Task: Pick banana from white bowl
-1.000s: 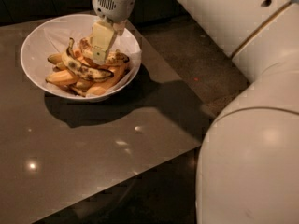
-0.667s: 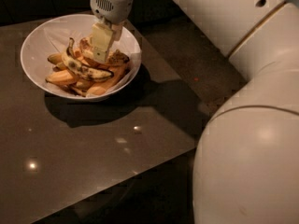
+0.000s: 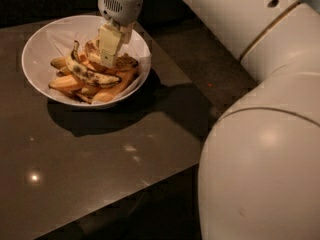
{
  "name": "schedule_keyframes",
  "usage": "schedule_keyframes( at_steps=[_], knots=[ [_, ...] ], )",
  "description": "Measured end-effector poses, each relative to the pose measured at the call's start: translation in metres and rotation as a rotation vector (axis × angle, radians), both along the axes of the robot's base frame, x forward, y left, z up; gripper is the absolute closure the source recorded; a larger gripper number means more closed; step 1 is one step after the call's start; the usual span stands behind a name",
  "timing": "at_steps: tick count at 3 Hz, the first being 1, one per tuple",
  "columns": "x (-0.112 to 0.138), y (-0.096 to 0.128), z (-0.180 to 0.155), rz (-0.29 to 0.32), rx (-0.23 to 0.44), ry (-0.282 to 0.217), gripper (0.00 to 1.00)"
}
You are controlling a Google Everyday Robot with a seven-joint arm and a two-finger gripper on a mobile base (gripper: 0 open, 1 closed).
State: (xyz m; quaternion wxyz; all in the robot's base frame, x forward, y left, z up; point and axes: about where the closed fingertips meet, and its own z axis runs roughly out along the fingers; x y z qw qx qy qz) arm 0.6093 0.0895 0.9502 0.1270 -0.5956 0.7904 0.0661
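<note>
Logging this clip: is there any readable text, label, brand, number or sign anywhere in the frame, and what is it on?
None: no text can be read anywhere in this view.
gripper, low over the fruit in the white bowl: only a grille of small holes on the wrist above it, no writing.
arm and table: plain surfaces, no labels or numbers.

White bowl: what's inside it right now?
Inside the white bowl: a black-blotched banana, orange wedge pieces, and a speckled banana partly covered by the gripper, which hangs over the pile. What lies beneath it is hidden.
</note>
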Motion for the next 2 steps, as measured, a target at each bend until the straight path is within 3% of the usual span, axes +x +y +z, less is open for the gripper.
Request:
schedule_keyframes(
  at_steps=[2],
  knots=[
    [0.0057, 0.0032, -0.0118, 0.002, -0.005, 0.026, 0.37]
  ],
)
